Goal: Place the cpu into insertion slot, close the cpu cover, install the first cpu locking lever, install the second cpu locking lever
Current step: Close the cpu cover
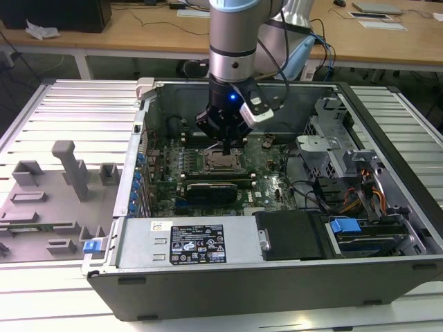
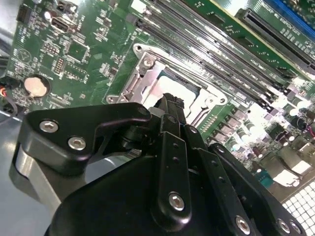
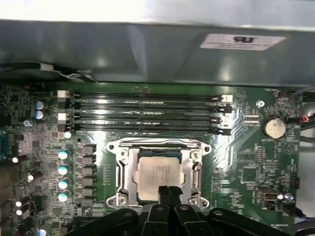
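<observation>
Trouble could come from the push: the black two-finger gripper (image 3: 168, 191) has its tips right at the edge of the small flat square cpu with the pale metal top (image 3: 156, 174). If it presses too hard or slides sideways, it could scratch the chip or bend the tiny pins under it. The cpu lies flat in the square insertion slot with the dark rim (image 3: 162, 149), on the green circuit board (image 3: 246, 162). The thin silvery cpu cover with the big square window (image 3: 128, 172) looks to be lying down around the chip, but if it is not fully flat, a push could make it pop up. I cannot tell where the locking levers sit. The long black slots (image 3: 147, 110) are near, so a slip that way could bump them. The silver and grey robot arm (image 1: 232, 41) reaches straight down into the open grey metal computer case (image 1: 138, 256), wrist upright over the slot. Its fingers are pressed together and hold nothing.
</observation>
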### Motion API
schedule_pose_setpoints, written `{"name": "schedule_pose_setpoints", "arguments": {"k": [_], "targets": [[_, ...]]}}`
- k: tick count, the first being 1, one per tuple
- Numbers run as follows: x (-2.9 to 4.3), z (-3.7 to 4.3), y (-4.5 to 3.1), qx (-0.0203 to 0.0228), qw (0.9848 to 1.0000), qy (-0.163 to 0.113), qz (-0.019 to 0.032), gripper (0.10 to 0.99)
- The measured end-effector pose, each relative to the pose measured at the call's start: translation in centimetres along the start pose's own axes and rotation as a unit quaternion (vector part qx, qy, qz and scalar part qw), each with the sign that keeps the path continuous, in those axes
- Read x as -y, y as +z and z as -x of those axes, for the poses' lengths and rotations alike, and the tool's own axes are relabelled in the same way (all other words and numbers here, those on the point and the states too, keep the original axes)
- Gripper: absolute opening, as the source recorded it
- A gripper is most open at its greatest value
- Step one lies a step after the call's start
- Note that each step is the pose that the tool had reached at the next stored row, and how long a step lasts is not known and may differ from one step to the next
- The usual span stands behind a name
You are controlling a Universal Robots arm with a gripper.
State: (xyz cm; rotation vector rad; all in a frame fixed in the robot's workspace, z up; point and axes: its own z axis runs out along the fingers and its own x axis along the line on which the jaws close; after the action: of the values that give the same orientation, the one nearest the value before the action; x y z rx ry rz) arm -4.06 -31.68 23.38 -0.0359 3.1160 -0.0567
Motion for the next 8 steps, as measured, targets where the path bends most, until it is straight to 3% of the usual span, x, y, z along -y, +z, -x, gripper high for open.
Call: {"name": "schedule_pose_setpoints", "arguments": {"k": [2, 8], "targets": [[-0.02, -0.67, -0.01, 0.0008, 1.0000, 0.000, 0.0001, 0.106], [-0.02, -0.70, -0.01, 0.0008, 1.0000, 0.000, 0.0000, 0.106]]}}
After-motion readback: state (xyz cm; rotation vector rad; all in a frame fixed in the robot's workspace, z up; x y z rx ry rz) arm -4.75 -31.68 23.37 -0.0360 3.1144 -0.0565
